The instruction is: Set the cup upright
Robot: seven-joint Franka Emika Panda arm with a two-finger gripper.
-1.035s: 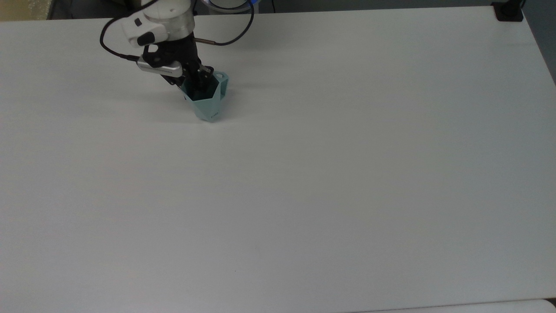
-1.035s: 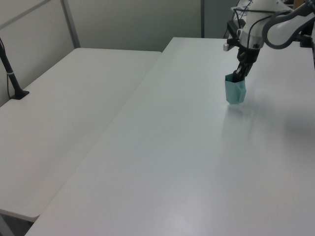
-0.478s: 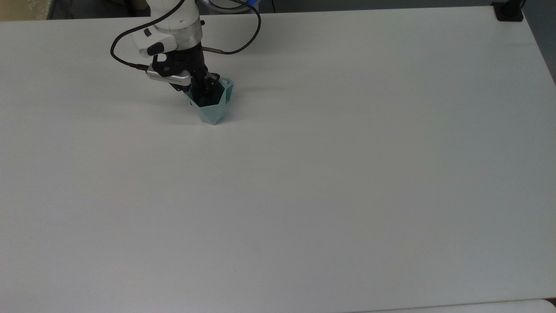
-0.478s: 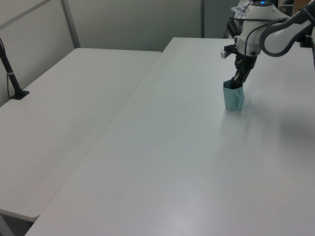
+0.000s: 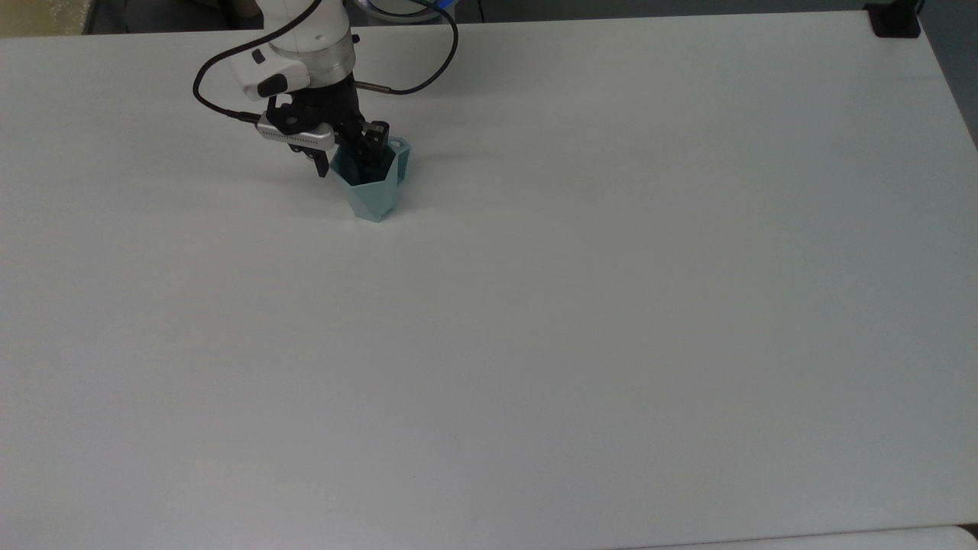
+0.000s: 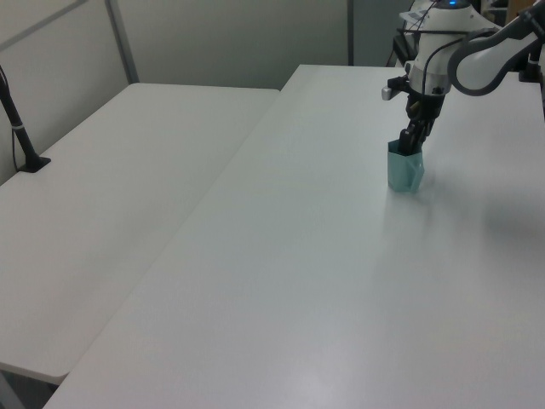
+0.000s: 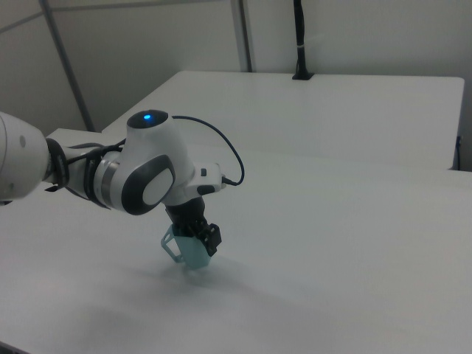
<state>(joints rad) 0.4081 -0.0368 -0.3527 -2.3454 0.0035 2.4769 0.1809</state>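
A robot lab: bare white rectangular benches (image 6: 281, 256), grey partition walls (image 6: 221, 38), a white Franka arm (image 7: 140, 173).

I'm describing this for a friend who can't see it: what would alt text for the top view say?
A white robot arm reaches down so that its gripper straddles the rim of a small pale teal cup, one finger inside. The cup stands mouth up near the top view's upper left on a wide white table, its small handle at the rim.
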